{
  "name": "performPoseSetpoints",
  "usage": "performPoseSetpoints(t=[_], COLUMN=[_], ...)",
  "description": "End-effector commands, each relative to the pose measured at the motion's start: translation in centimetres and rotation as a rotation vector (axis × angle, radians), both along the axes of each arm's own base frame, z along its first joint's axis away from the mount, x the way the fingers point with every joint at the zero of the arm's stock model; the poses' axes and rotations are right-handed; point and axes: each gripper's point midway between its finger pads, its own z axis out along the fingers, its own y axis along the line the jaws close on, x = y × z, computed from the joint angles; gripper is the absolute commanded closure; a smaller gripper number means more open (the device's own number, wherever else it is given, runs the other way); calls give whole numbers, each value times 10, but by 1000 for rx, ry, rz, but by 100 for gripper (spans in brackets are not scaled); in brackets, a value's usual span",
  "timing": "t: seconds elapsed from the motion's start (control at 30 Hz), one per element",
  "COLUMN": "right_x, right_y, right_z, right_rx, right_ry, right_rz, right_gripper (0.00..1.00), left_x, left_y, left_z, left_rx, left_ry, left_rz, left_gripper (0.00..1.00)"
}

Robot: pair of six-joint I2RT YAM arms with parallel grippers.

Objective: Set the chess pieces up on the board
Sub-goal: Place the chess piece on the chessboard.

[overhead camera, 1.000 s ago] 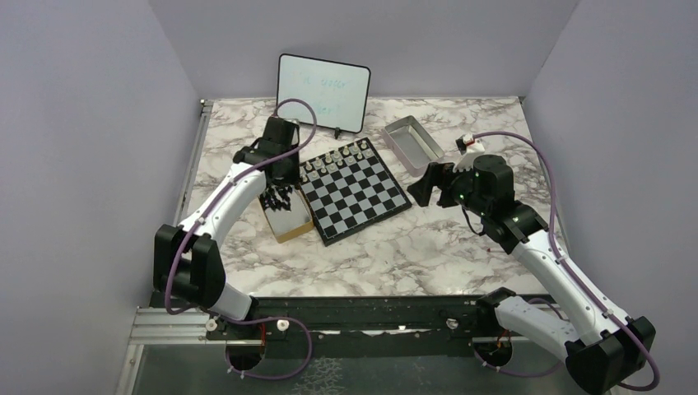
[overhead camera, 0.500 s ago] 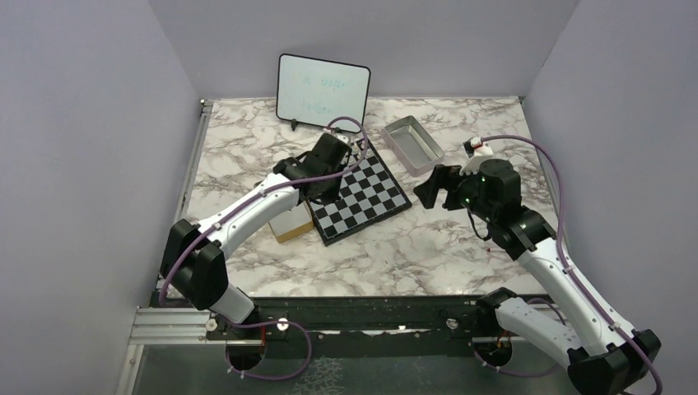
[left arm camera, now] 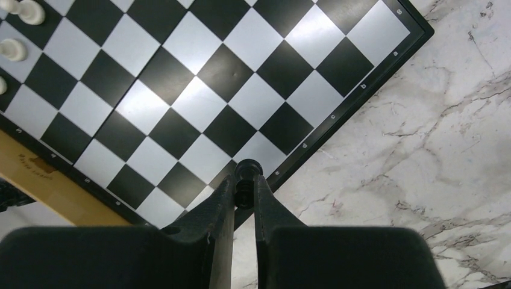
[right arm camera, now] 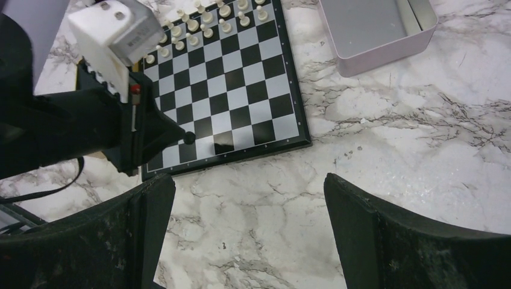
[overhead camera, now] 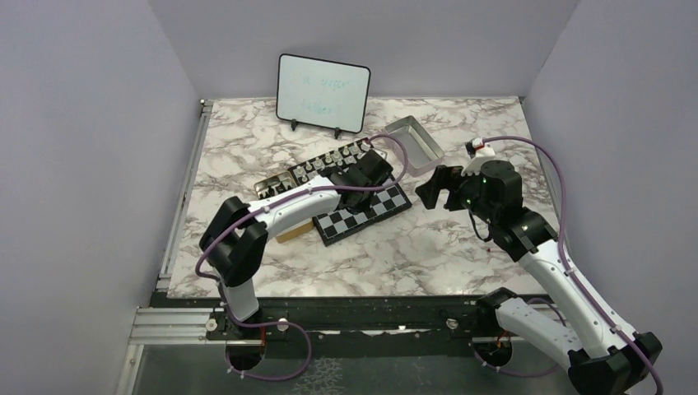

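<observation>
top external: the left gripper (overhead camera: 355, 202) is seen stretched over the board (overhead camera: 387, 202); its tips are not resolved here. the right gripper (overhead camera: 436, 188) is held just off the board's right side, jaws spread wide, nothing between them. pale pieces (overhead camera: 329, 158) are lined along the board's far edge.

left wrist: a black chess piece (left arm camera: 246, 171) is clamped between the fingers (left arm camera: 223, 198), head showing past the tips. it is held over the board's outermost squares, beside the rim. contact with the board cannot be told.

right wrist: the same piece is seen over the board's near rows. a metal tray (right arm camera: 373, 30) is noted beyond the board's far right corner.
</observation>
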Motion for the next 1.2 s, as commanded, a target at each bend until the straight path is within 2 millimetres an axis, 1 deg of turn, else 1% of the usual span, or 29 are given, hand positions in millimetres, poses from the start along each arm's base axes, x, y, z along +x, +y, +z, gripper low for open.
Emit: performPoseSetpoints(t=[0.0,0.2,0.3,0.53,0.67,1.17], right_x=[0,-2,0,0,0,-2], right_y=[-10,-11,-16,-16,-17,-18], right_z=[-1,2,2,0,-2,1], right_rx=[-33,-38,-48,-49,-52,-51], right_ry=[-13,-29,-34,-33,-32,-37], right_rz=[-27,-23,-48,-50,-52,-57], right_gripper=[0,0,0,0,0,0], left_x=[11,15,14,12,9,10], left_y=[-25,-39,-42,-44,-51,-48], left_z=[-1,-10,-13,-22,-27,-36], left_rx=[-8,-3,-7,-13,-42,-18], left_ry=[-44,-33,-23,-2,18,20], left_rz=[8,-6,-11,-12,-31,-21], left_gripper=[90,90,90,90,90,90])
